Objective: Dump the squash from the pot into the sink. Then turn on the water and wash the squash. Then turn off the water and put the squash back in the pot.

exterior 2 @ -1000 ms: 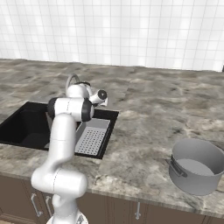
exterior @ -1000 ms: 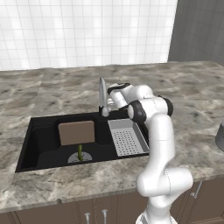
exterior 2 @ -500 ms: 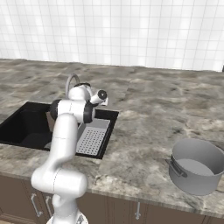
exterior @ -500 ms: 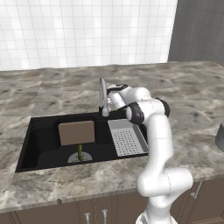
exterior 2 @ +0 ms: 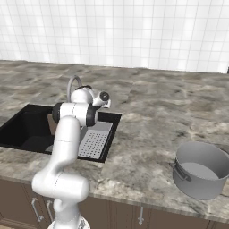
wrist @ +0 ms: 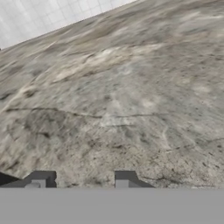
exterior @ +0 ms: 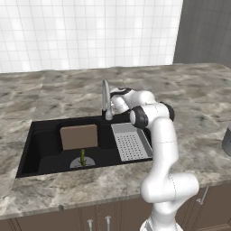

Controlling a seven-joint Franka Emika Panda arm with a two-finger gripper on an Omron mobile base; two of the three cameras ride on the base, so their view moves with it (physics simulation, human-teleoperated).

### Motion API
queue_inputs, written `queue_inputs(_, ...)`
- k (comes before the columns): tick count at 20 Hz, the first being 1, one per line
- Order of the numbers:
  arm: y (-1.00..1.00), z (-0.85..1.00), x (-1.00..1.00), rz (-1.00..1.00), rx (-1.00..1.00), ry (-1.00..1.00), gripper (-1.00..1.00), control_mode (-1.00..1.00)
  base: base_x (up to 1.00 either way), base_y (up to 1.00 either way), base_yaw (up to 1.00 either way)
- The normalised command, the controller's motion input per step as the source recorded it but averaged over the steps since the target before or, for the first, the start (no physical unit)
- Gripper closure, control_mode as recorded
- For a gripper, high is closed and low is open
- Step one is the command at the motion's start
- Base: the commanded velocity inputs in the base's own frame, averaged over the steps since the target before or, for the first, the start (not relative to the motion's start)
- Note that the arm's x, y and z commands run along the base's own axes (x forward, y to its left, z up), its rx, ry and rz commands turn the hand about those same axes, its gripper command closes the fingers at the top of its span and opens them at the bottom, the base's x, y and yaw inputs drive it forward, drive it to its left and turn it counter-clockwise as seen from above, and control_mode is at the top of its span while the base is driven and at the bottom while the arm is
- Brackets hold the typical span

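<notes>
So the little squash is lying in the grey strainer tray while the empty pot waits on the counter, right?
Not quite. In the left base view the squash stands at the drain of the black sink, beside the strainer tray, not in it. The pot does sit empty on the counter.

No readable text, labels, brands, nos. or signs anywhere.
</notes>
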Motion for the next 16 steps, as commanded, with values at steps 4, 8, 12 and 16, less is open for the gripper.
queue_inputs(4,-0.47,0.00,0.00,-0.03,0.00,0.00,1.00,-1.00,0.00,0.00,0.00)
queue_inputs(8,-0.61,0.00,-0.02,-0.06,0.00,0.00,1.00,-1.00,0.00,0.00,0.00)
queue_inputs(12,-0.76,0.00,-0.09,-0.08,0.00,0.00,1.00,-1.00,0.00,0.00,0.00)
queue_inputs(16,-0.79,0.00,-0.15,-0.08,0.01,0.01,1.00,-1.00,0.00,0.00,0.00)
